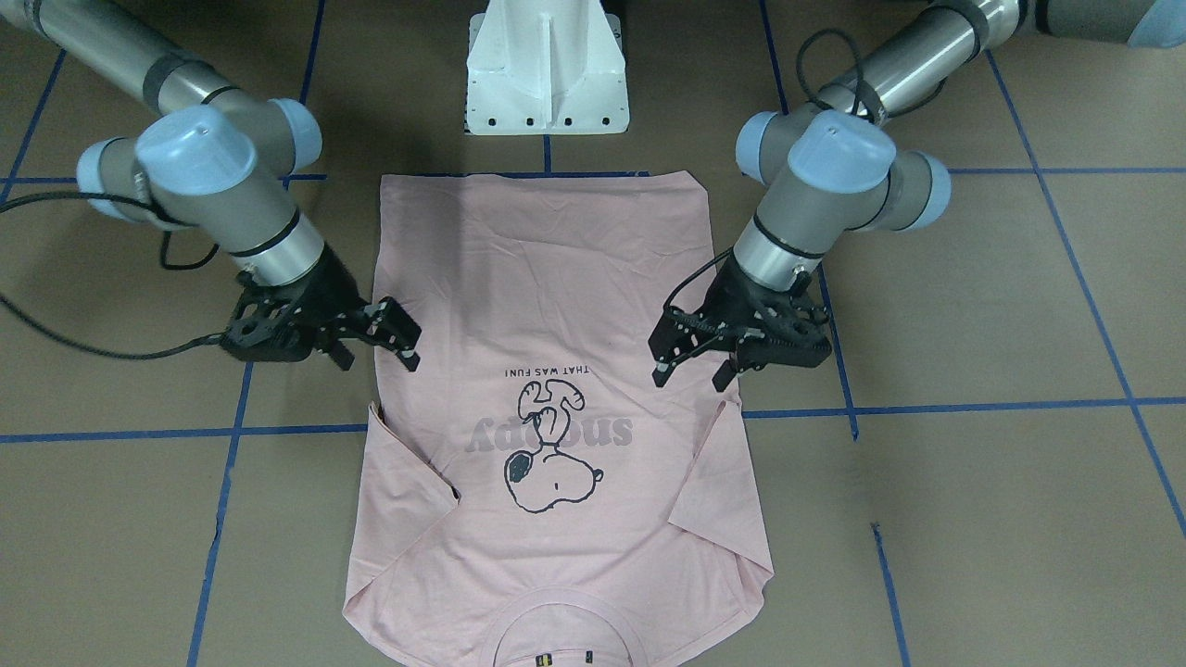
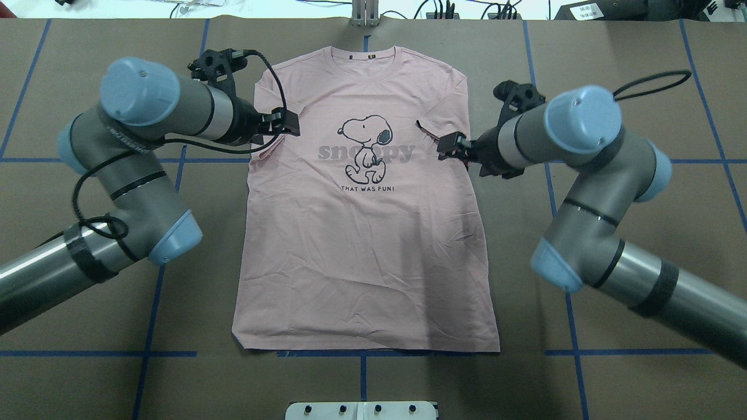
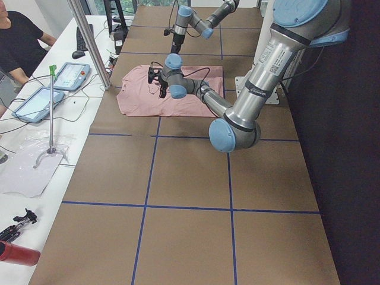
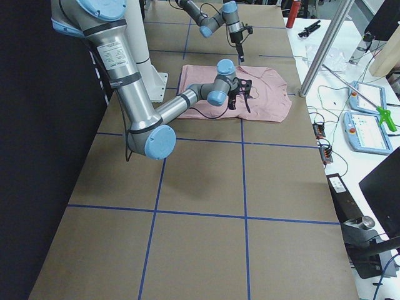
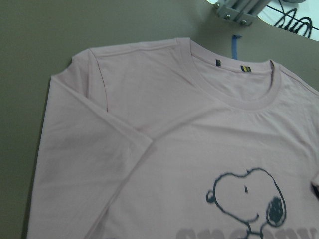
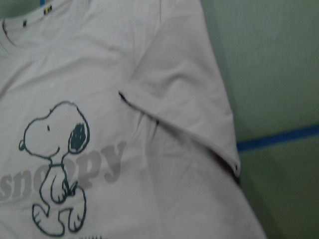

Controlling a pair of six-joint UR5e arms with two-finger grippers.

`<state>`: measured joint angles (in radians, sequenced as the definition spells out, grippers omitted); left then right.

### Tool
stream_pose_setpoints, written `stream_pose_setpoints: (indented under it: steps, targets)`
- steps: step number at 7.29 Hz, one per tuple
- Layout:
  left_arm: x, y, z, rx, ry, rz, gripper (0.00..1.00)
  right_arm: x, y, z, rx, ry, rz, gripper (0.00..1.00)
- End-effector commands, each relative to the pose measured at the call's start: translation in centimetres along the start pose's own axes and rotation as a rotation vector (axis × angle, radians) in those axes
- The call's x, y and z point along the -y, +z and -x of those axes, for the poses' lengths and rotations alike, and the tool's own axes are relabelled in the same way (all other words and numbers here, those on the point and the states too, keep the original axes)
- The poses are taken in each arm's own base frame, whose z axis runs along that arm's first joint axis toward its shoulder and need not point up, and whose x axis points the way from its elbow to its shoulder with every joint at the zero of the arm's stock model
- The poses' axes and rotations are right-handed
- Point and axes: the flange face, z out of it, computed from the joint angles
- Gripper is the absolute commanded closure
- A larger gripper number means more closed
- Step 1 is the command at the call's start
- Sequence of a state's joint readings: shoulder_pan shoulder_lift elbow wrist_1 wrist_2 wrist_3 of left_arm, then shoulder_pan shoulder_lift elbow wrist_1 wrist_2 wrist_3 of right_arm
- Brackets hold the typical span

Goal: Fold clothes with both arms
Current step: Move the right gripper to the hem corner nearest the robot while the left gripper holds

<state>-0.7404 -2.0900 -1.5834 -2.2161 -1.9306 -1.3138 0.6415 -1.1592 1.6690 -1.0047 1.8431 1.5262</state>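
The pale pink T-shirt (image 2: 362, 245) lies flat on the brown table, print up, collar (image 2: 365, 55) at the far edge from the robot. Both short sleeves are folded inward onto the chest. My left gripper (image 2: 286, 123) hovers open over the shirt's edge by the folded left-hand sleeve (image 5: 94, 149), with nothing between its fingers; the front-facing view shows it at the right (image 1: 690, 373). My right gripper (image 2: 449, 144) is open and empty at the opposite edge (image 1: 377, 355), by the other folded sleeve (image 6: 184, 99). Neither wrist view shows any fingers.
The white pedestal base (image 1: 547, 74) stands at the robot's side of the table. Blue tape lines (image 2: 93, 353) grid the brown surface. A side bench holds tablets (image 3: 71, 74) and cables, with a person (image 3: 18, 41) beside it.
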Motion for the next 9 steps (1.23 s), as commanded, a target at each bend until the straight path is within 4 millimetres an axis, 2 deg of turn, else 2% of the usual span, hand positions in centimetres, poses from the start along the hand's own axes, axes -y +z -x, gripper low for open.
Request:
stream_pose_setpoints:
  steps: [1,2,3,4,6,7,9]
  targets:
    - [-2.4,-2.0,2.4,0.002,-0.021,0.081,0.17,-13.1,-1.6,-1.3,0.009,0.15,-0.015,0.07]
    - [-2.2,-1.9,2.6,0.026,-0.035,0.084,0.18,-17.7,-4.2,0.0,-0.077,0.178,-0.041,0.1]
    - [-2.2,-1.8,2.6,0.046,-0.064,0.09,0.18,-22.7,-6.1,0.0,-0.138,0.172,-0.074,0.15]
    - [-2.4,-1.8,2.6,0.063,-0.106,0.096,0.18,-25.9,-5.6,-2.8,-0.193,0.193,-0.092,0.18]
    - [-2.3,-1.9,2.9,0.069,-0.112,0.075,0.16,-27.7,-4.6,-7.4,-0.272,0.194,-0.112,0.17]
    - [-2.2,-1.9,2.8,0.07,-0.115,0.067,0.17,-27.9,-3.7,-8.5,-0.298,0.188,-0.119,0.17]
    - [-2.2,-1.9,2.8,0.069,-0.125,0.065,0.16,-28.2,-3.1,-8.6,-0.307,0.185,-0.116,0.18]
